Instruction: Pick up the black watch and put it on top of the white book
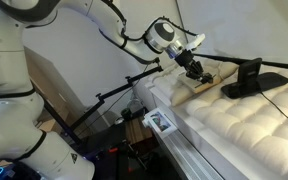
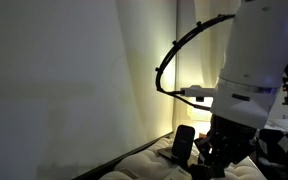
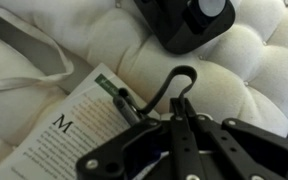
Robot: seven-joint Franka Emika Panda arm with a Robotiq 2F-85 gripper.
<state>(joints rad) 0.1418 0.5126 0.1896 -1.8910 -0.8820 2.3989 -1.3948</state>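
In the wrist view my gripper (image 3: 176, 112) has its fingers pressed together on the black watch (image 3: 174, 78), whose thin strap loops up from between the fingertips. The strap's free end (image 3: 124, 98) hangs over the right edge of the white book (image 3: 69, 135), an open printed page with a large "M" that lies on the quilted bed. In an exterior view the gripper (image 1: 192, 68) hovers low over the book (image 1: 212, 80) near the mattress edge. In an exterior view (image 2: 212, 160) the gripper is dark against the light, and the watch cannot be made out there.
A black stand with an oblong base (image 3: 189, 22) sits on the white quilted mattress (image 3: 249, 65) just beyond the gripper; it shows in both exterior views (image 1: 246, 78) (image 2: 184, 143). A grey strap (image 3: 29, 50) lies beside the book. A tripod (image 1: 109, 100) stands beside the bed.
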